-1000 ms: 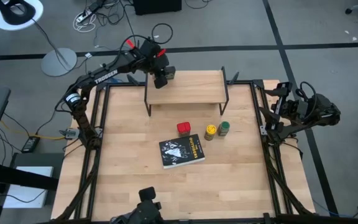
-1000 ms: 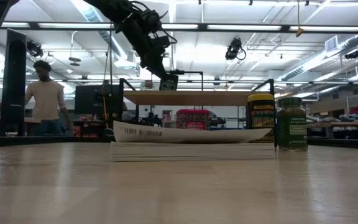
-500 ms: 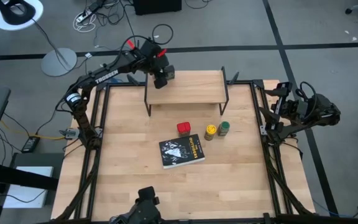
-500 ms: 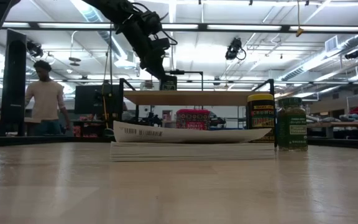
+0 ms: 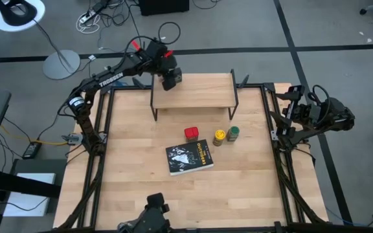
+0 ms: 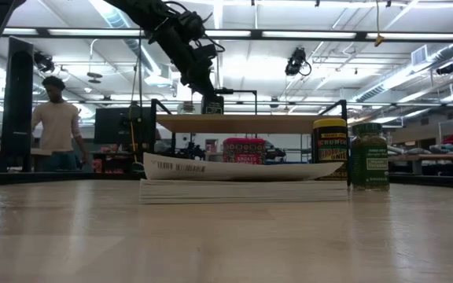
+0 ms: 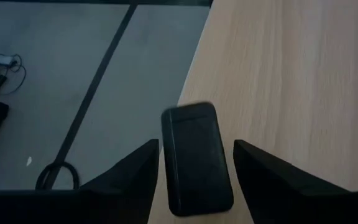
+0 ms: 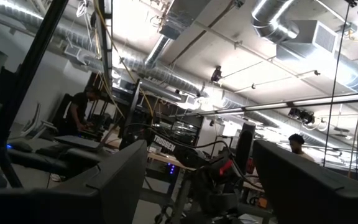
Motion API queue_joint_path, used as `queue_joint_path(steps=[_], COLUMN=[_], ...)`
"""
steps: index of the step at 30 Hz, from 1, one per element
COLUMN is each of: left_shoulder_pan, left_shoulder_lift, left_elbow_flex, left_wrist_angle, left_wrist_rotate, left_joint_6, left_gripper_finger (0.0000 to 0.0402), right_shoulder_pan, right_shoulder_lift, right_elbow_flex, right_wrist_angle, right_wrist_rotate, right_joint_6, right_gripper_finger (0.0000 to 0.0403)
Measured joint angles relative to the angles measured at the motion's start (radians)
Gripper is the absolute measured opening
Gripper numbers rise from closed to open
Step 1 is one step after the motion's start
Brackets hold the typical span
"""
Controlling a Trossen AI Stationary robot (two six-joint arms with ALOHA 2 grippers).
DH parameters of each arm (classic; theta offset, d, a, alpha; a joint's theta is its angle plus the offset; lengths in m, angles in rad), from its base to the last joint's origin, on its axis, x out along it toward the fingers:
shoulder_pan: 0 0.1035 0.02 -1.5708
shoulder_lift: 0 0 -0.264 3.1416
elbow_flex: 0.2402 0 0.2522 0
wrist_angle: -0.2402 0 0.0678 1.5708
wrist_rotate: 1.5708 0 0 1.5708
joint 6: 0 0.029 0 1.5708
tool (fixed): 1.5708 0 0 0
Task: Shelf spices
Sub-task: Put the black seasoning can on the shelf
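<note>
Left gripper hangs over the left end of the shelf, its fingers spread apart on either side of a dark tin that stands on the plank near its left edge; a clear gap shows on each side of the tin, so nothing is gripped. From table height the tin sits on top of the shelf with the gripper just above it. In front of the shelf, on the table, the red tin stands below the plank's middle, with the yellow-topped jar to its right and the green-topped jar just beside that, under the shelf's right end. A black book lies flat on the table, farther from the shelf than the red tin. The pale jar cannot be made out. Right of the shelf, over the table's edge, the right gripper waits with its fingers held wide and empty. A person stands in the room behind.
</note>
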Motion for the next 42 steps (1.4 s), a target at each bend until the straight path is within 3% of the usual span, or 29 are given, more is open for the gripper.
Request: queue_joint_path(steps=[14, 42], left_shoulder_pan=[0.000, -0.021], left_shoulder_lift=[0.000, 0.002], left_elbow_flex=[0.000, 0.001], left_wrist_angle=[0.059, 0.000], left_wrist_rotate=[0.030, 0.024], left_joint_6=[0.001, 0.006], left_gripper_finger=[0.0213, 0.0214], right_shoulder_pan=[0.000, 0.000], right_shoulder_lift=[0.000, 0.000], right_elbow_flex=[0.000, 0.000], right_wrist_angle=[0.000, 0.011], right_wrist_rotate=[0.000, 0.000], right_joint_6=[-0.006, -0.006], right_gripper_finger=[0.0293, 0.0293])
